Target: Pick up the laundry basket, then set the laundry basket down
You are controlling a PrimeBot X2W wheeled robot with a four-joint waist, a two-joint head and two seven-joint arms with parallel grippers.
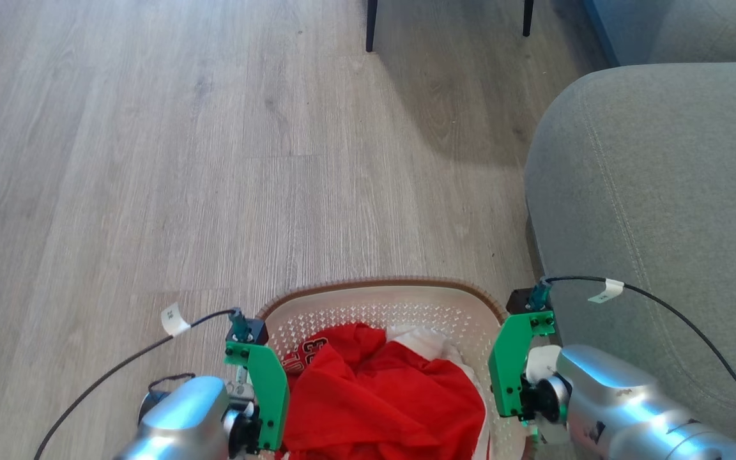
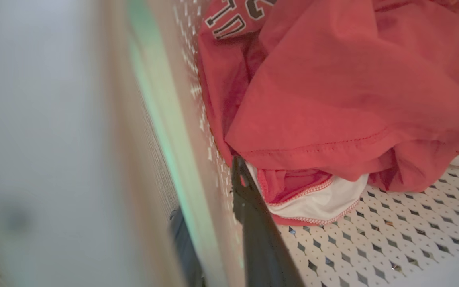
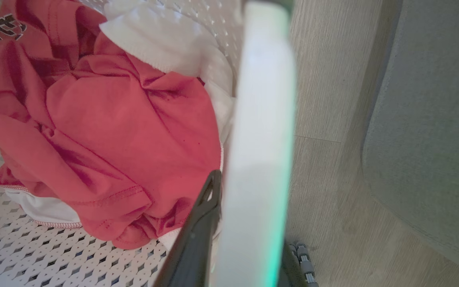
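Laundry basket (image 1: 377, 312): found low in the middle of the head view, flanked by both arms, its brown rim curved along the far edge. Whether it is resting on the wood floor (image 1: 151, 160) or is raised off it cannot be told.
Left gripper (image 2: 207, 191): closed across the basket's left wall; one dark finger is seen inside against the perforated wall, the other outside it.
Right gripper (image 3: 253, 215): clamped across the right wall in the same way, with one finger inside beside the cloth and one outside over the floor.
Contents: a crumpled red garment (image 1: 381, 396) with printed lettering is piled in the basket, and a white garment (image 1: 429, 342) is tucked under and behind it.
Right side: a grey sofa (image 1: 655, 191) is seen just beside the basket.
Far end: two dark furniture legs (image 1: 371, 25) are planted on the floor, well apart from the basket.
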